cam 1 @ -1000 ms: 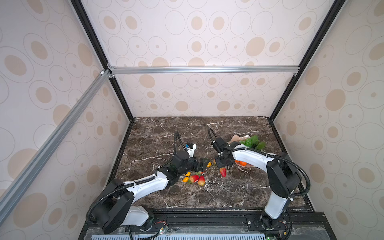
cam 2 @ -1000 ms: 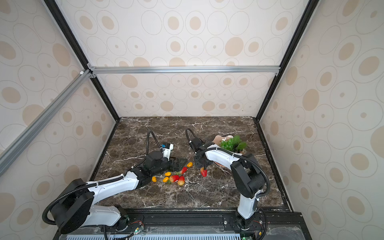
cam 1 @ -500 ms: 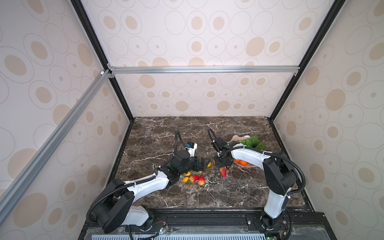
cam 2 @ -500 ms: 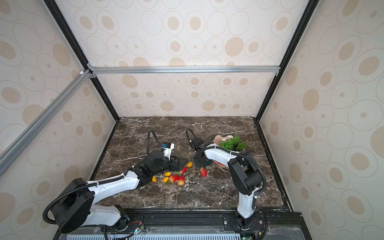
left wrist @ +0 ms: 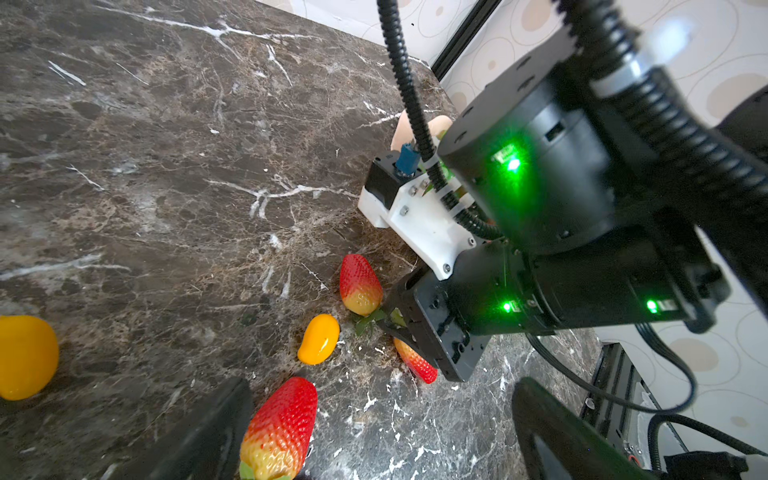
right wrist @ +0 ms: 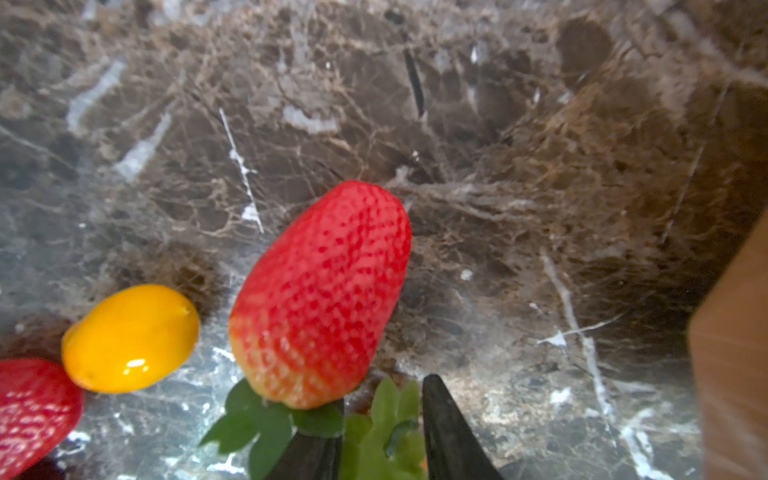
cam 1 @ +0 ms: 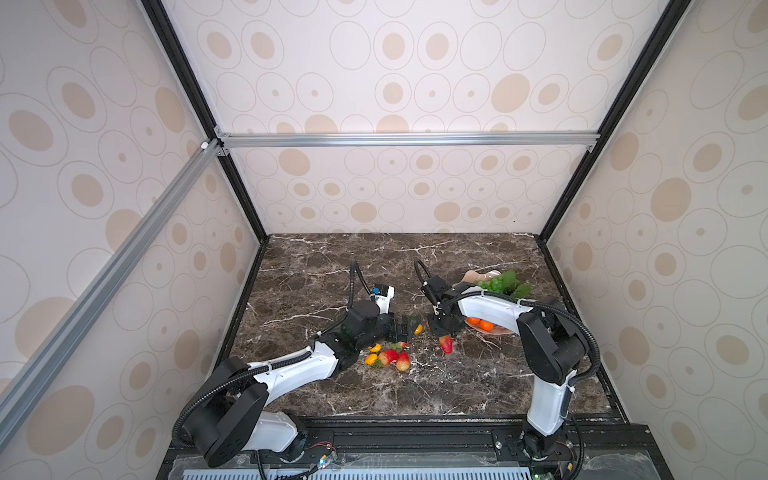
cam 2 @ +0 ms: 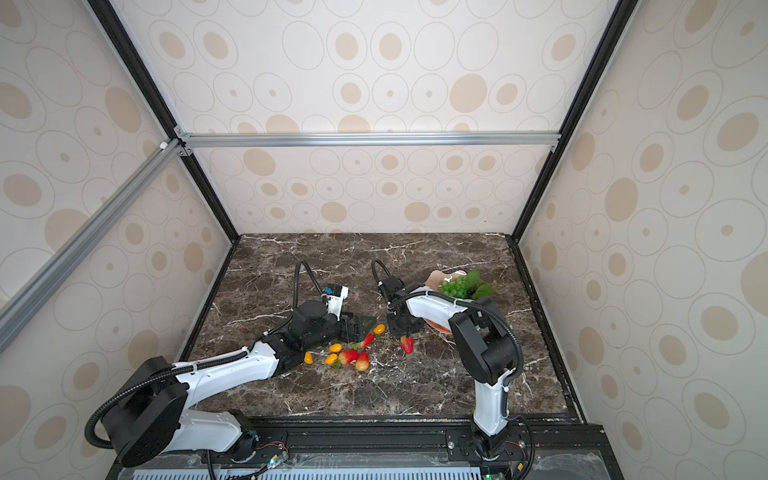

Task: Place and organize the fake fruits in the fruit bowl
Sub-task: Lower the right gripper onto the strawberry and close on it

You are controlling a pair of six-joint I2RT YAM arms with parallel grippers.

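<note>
Fruit layout on a dark brown marbled surface [cam 1: 465,386]. The right tool [cam 1: 443,333] is lowered over a red plastic strawberry [right wrist: 320,291]. Its jaws are seen partly closed about the green leaf cap, but whether the cap is actually pinched cannot be told. The left tool [cam 1: 406,328] is spread wide and nothing is held. A second strawberry [left wrist: 280,424] lies on the surface between its fingers. A yellow-orange oval fruit [cam 1: 418,329] is seen between the two tools. The pale pink scalloped bowl [cam 1: 473,275] is set at the right rear, partly beneath the right arm [cam 1: 490,307]. A green grape bunch [cam 1: 498,284] and round oranges [cam 1: 480,324] are contained in it.
</note>
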